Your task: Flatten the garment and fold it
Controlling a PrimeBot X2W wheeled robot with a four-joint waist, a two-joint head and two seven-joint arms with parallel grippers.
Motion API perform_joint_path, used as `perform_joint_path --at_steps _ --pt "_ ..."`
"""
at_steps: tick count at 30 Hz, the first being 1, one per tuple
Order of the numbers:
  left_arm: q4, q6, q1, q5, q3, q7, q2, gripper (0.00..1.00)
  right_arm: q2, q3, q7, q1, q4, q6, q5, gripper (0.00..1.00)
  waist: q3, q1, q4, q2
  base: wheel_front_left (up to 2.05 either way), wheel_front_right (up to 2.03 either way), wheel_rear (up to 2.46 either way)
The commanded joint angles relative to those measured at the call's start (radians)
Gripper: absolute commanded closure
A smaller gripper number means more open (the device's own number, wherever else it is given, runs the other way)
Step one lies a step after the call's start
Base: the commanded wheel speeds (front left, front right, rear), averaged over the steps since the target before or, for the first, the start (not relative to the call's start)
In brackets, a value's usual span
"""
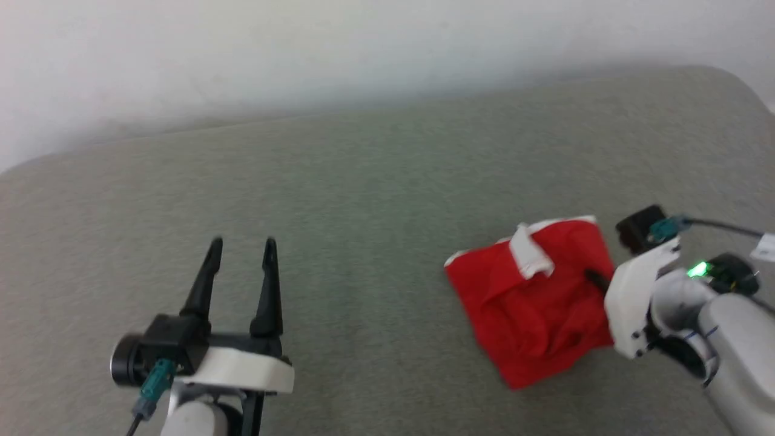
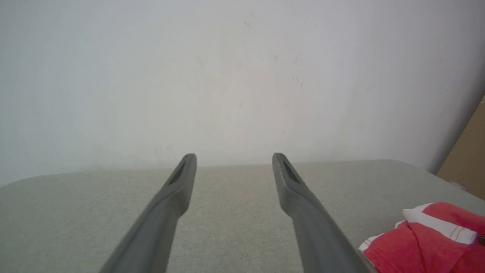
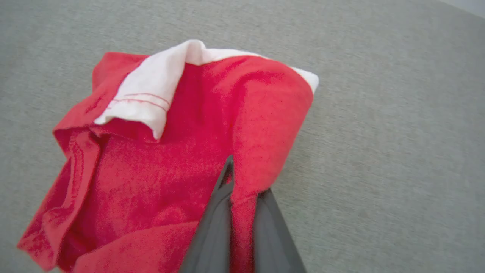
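The garment (image 1: 533, 315) is a crumpled heap of bright red fabric with a white stripe (image 1: 531, 253) turned up at its far side, lying on the grey surface at the right. Its lettering is hidden in the folds. My right gripper (image 1: 596, 280) reaches in from the right and is shut on the garment's right edge; in the right wrist view a red fold (image 3: 242, 204) runs between its two dark fingers (image 3: 219, 212). My left gripper (image 1: 242, 245) stands open over bare surface at the lower left, well apart from the garment (image 2: 424, 242).
The grey cloth-covered surface (image 1: 363, 200) spreads wide to the left and behind the garment. A pale wall (image 1: 303, 48) rises along its far edge. A brown panel (image 2: 468, 155) stands at the far right in the left wrist view.
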Motion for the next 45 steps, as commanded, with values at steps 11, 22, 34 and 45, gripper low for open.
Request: perform_joint_path --at_steps 11,22,34,45 --pt "-0.012 -0.058 -0.204 0.064 -0.064 -0.005 0.044 0.0 -0.108 0.049 -0.262 -0.227 0.274 -0.001 -0.012 1.0 0.329 0.0 -0.244 0.0 0.0 0.0 0.0" --pt "-0.001 -0.062 -0.266 0.062 -0.084 -0.005 0.044 0.0 -0.073 -0.058 -0.615 -0.4 0.585 -0.001 -0.202 0.0 0.386 0.0 -0.194 0.0 0.0 0.0 0.0" --pt "0.017 -0.041 -0.204 0.025 -0.048 -0.005 0.027 0.0 -0.071 -0.271 -0.726 -0.36 0.808 -0.001 -0.466 0.0 0.249 0.0 -0.168 0.0 0.0 0.0 0.0" --pt "0.035 -0.008 -0.08 -0.029 -0.022 -0.005 0.002 0.0 0.032 -0.561 -0.731 0.007 0.32 -0.001 -0.529 0.0 0.061 0.0 -0.08 0.0 0.0 0.0 0.0"
